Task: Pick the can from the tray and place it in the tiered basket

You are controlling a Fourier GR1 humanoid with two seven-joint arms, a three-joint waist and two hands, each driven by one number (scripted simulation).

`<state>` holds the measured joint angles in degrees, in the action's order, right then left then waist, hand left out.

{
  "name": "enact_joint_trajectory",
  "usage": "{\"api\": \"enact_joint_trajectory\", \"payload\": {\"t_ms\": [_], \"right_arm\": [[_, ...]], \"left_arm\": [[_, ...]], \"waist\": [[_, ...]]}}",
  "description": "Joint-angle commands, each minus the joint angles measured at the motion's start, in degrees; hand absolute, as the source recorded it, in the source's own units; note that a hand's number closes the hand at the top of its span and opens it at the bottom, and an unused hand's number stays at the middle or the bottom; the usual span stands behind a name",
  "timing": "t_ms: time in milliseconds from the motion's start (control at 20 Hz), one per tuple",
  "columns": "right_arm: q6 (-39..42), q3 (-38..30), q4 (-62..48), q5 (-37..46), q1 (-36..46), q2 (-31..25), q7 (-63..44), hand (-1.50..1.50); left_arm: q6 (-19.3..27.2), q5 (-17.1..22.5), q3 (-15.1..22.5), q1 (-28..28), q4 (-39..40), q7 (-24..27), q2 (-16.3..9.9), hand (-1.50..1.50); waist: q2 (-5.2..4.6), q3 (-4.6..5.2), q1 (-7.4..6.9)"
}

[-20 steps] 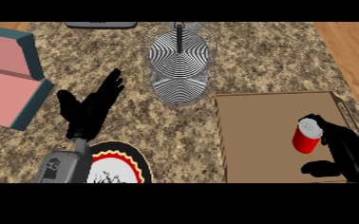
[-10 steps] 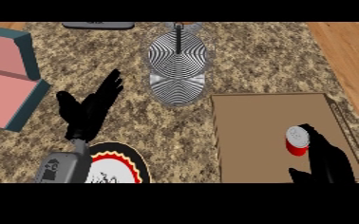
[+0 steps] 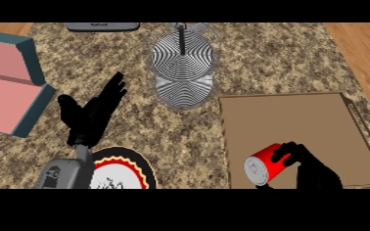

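The right hand [image 3: 312, 170] is curling around the tilted red cylindrical can [image 3: 265, 165] over the flat brown tray [image 3: 289, 117]. The left hand [image 3: 92, 113] is resting with fingers spread above the speckled granite tabletop [image 3: 274, 58].

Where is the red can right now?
In the head view, the red can sits tilted at the lower right, over the brown tray, with the right hand curled round it.

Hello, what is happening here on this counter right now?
The robot's right hand has its fingers curled round a red can, which is tilted over the brown tray near its lower edge. The tiered basket stands further back on the counter, to the tray's left, and the can is not in it yet. The left hand rests open above a plate.
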<state>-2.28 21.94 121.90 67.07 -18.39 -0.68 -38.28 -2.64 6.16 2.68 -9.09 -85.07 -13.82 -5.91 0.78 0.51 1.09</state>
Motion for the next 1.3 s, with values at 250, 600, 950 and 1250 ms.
{"api": "enact_joint_trajectory", "payload": {"t_ms": [250,600,950,1250], "right_arm": [[15.37,19.02,23.73,17.86,13.09,0.67,-22.69,1.50],[27.58,16.82,20.49,15.21,36.74,0.67,-33.93,1.50],[25.87,6.72,5.53,5.82,50.26,0.66,-36.23,1.50],[20.19,-4.90,-8.62,-2.31,64.73,0.66,-37.53,1.50]], "left_arm": [[-2.13,1.15,-1.66,-0.10,2.03,2.19,-1.26,0.00],[0.45,-2.20,2.10,-0.20,1.44,1.45,1.90,0.00],[-0.93,-0.41,0.67,-2.64,0.18,-1.53,0.31,0.00],[-2.31,-0.57,1.69,-0.80,2.01,1.01,0.94,0.00]], "waist": [[-0.56,-0.15,-1.12],[-0.71,-0.23,-1.61],[-0.85,-0.25,-2.73],[-1.09,-0.27,-3.77]]}}
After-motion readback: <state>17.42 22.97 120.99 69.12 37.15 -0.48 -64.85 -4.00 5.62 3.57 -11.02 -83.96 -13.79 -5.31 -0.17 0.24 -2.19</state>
